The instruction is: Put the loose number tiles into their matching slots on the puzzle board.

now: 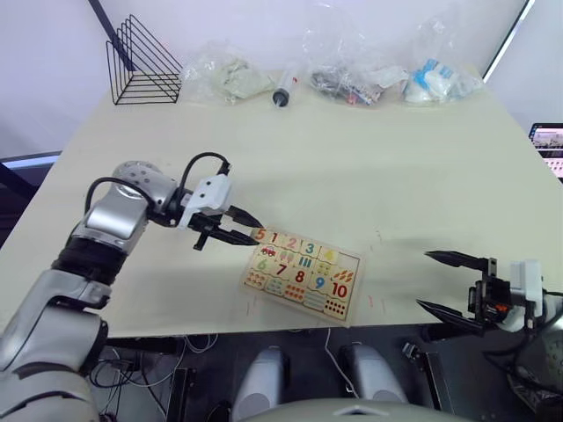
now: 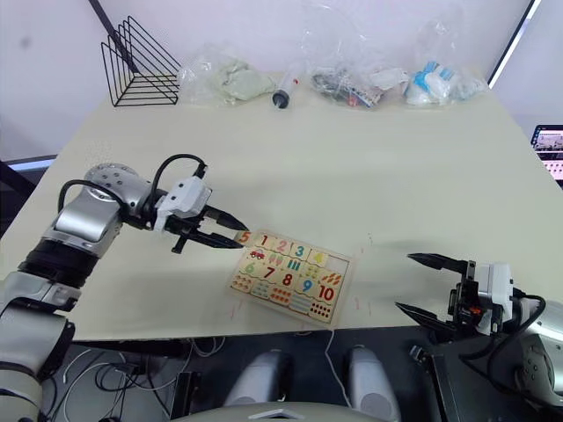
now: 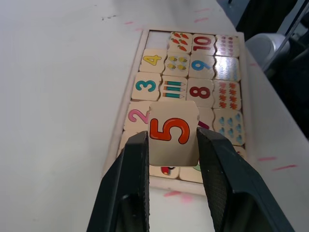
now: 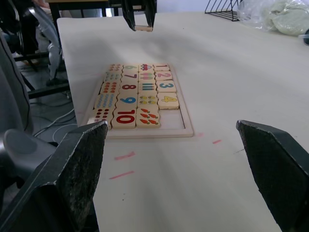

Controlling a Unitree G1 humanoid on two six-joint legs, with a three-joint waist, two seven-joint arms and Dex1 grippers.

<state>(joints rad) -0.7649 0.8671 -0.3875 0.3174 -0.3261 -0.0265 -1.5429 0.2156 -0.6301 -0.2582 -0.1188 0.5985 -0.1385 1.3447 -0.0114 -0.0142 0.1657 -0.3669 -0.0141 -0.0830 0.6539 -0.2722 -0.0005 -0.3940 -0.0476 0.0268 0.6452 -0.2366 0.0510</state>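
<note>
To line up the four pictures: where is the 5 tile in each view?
Left eye: 5 tile at the left gripper tips, by the board.
Right eye, same spot.
Left wrist, clamped between the fingers.
Right wrist, beyond the board.
Shared landmark: the board.

between the black fingers (image 3: 130, 188) of the left gripper (image 3: 171, 159), a light-wood tile (image 3: 173, 133) has an orange 5. beyond it the puzzle board (image 3: 140, 63) shows yellow 4, teal 3, red 8 and 10.
</note>
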